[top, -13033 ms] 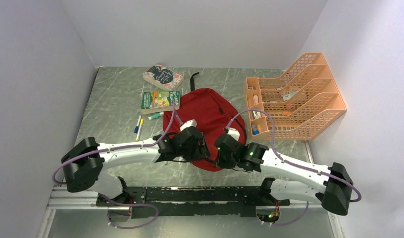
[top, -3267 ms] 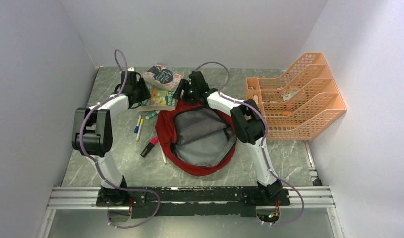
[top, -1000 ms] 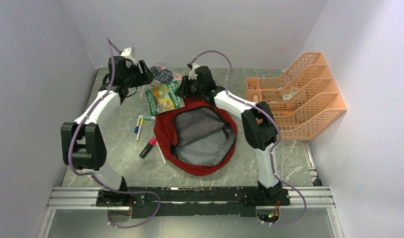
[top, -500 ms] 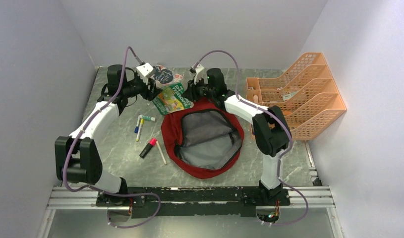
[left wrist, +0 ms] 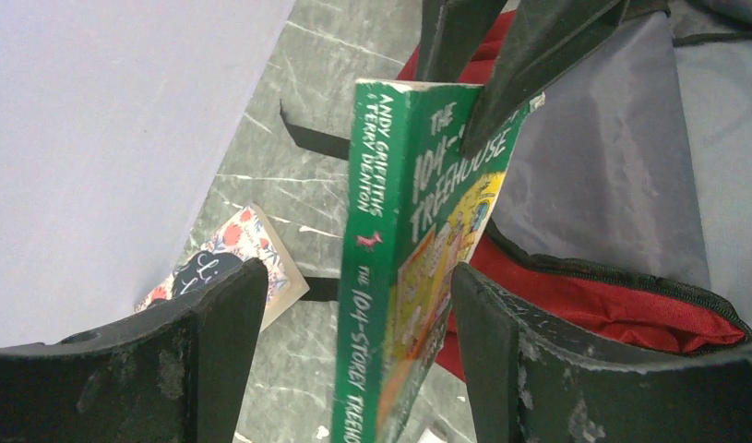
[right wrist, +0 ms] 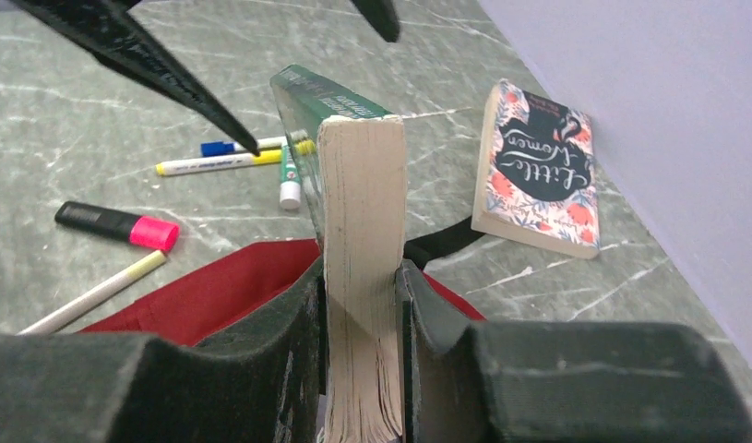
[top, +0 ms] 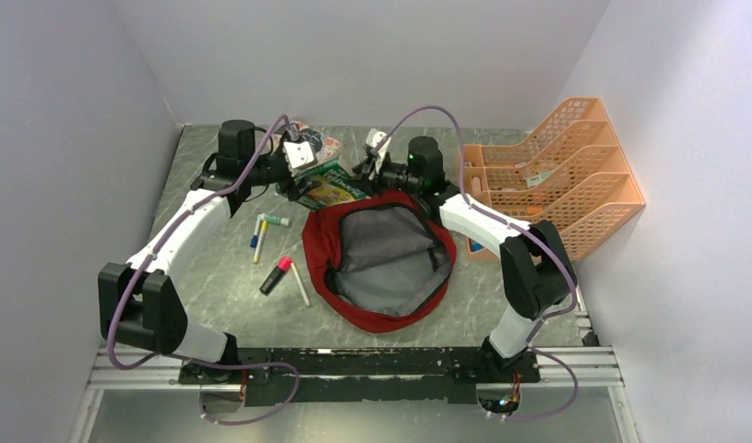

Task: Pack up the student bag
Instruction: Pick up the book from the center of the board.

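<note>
One student bag (top: 376, 318) lies in the middle of the worktop (top: 215, 203), dark red and unzipped, with its grey lining facing up. Two books are out. The green book (left wrist: 381, 203) is held on edge over the bag's far rim. The right jaws are clamped on its page edge, while the left jaws stand wide, one on each side of it, with open space showing beside the spine. That spine reads "ANDY GRIFFITHS & TERRY DENTON" and "THE 104-STOREY TREEHOUSE". The second is a floral paperback (right wrist: 538, 166) lettered "Little Women", lying flat by the far wall just beyond the green book. Left of the bag I count five items on the worktop: a blue marker (right wrist: 229, 146), a yellow marker (right wrist: 206, 164), a green glue stick, a pink-tipped black highlighter (right wrist: 118, 224), and a cream pen (right wrist: 95, 293) nearest the bag. One orange mesh organizer (top: 575, 175) stands at the right with small items in its compartments; their labels are too small to read.
</note>
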Robot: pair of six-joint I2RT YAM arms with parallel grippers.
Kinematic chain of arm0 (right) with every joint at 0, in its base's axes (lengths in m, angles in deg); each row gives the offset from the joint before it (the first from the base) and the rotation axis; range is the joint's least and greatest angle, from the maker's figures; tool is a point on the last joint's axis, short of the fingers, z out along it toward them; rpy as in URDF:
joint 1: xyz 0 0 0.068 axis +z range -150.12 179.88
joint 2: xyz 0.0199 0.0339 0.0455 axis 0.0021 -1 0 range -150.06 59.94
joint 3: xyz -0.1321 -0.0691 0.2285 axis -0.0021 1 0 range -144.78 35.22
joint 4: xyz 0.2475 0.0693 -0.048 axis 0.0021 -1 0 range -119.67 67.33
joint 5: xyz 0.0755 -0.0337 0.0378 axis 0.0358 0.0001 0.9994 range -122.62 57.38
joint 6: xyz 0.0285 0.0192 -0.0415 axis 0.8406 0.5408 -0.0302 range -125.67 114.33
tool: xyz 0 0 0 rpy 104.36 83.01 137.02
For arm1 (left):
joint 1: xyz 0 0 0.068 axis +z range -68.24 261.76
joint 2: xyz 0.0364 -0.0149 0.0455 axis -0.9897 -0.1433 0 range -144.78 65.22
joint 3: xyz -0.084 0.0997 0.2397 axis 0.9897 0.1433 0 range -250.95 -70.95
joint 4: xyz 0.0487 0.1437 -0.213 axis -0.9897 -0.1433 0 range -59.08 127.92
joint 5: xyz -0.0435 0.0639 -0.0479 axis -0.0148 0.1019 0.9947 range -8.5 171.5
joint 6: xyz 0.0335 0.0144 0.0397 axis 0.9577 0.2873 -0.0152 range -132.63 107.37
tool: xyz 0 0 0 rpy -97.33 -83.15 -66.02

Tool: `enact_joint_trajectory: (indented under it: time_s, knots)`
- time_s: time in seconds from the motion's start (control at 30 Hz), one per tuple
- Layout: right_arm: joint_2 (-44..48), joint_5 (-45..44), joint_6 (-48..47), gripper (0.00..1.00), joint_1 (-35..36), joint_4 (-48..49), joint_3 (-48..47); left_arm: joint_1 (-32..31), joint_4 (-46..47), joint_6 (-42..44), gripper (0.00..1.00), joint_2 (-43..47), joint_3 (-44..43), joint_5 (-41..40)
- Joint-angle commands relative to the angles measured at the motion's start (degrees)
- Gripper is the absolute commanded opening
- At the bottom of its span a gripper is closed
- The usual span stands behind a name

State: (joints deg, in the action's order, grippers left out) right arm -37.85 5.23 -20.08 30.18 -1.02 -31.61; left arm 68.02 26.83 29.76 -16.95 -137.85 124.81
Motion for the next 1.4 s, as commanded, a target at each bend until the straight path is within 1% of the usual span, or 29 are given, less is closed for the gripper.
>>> enact_joint_trajectory:
  time_s: [0.0,0.2,0.33,0.4,0.5,0.6,0.67,0.7,0.73,0.77,0.8,0.83,0.87,0.9,0.93,1.0,1.07,1.2,1.37]
  knots:
    - [3.5,6.1,-2.8,0.0,-0.5,9.8,2.4,-0.8,-0.9,3.5,0.78,-0.1,0.1,2.1]
    - [5.5,9.0,0.2,0.0,-2.0,19.2,6.5,-2.1,-3.2,4.3,0.73,-1.1,-0.1,5.9]
    - [5.9,9.1,1.0,0.0,-2.4,20.8,6.4,-3.7,-5.8,4.9,0.7,-1.9,-0.8,8.8]
    - [5.9,9.4,0.7,0.0,-2.4,20.7,6.2,-4.7,-7.4,5.2,0.66,-2.6,-1.3,9.4]
    - [6.2,10.0,0.3,0.0,-2.6,20.8,6.4,-5.7,-9.2,6.1,0.5,-3.6,-2.2,9.2]
    - [6.9,10.8,-1.5,0.0,-2.7,18.2,6.3,-6.6,-10.1,6.4,0.26,-4.1,-3.3,7.6]
    - [7.8,12.4,-4.2,0.0,-2.9,12.8,5.3,-6.7,-10.9,6.8,0.1,-4.0,-4.4,8.0]
    - [8.3,13.7,-6.1,0.0,-2.9,8.8,4.3,-6.7,-10.8,7.0,0.06,-3.7,-4.6,8.1]
    - [8.8,15.0,-8.6,0.0,-3.0,3.8,3.2,-6.7,-10.4,6.9,0.05,-3.2,-4.5,8.2]
    - [9.2,16.0,-12.1,0.05,-3.1,-1.0,2.0,-6.7,-9.9,7.0,0.05,-2.5,-4.3,8.3]
    - [9.5,17.1,-14.3,0.17,-3.1,-6.0,0.9,-6.7,-9.6,7.4,0.05,-1.8,-4.0,8.6]
    - [9.9,17.2,-15.9,0.38,-3.0,-9.9,0.1,-6.7,-9.2,7.8,0.05,-1.2,-3.7,9.0]
    - [10.4,16.9,-16.6,0.51,-3.1,-12.1,0.1,-6.7,-9.0,8.2,0.05,-0.5,-3.5,9.6]
    - [11.1,16.7,-17.6,0.59,-3.1,-13.7,0.4,-6.7,-9.1,8.5,0.05,-0.1,-3.4,10.4]
    - [11.9,16.5,-18.6,0.63,-3.1,-14.0,1.1,-6.8,-9.6,9.1,0.05,0.2,-3.6,11.4]
    - [13.2,15.5,-18.7,0.67,-3.1,-13.4,2.3,-7.0,-10.9,10.5,0.05,0.4,-4.3,13.3]
    - [13.4,15.0,-18.6,0.68,-3.1,-14.3,2.1,-7.6,-12.5,11.8,0.05,0.5,-5.1,14.3]
    - [11.7,16.5,-22.2,0.65,-3.1,-22.5,-1.9,-8.4,-14.4,13.7,0.05,1.1,-5.7,14.5]
    - [10.8,17.4,-22.2,0.62,-2.9,-25.6,-2.8,-8.9,-15.1,14.4,0.05,1.4,-6.2,14.5]
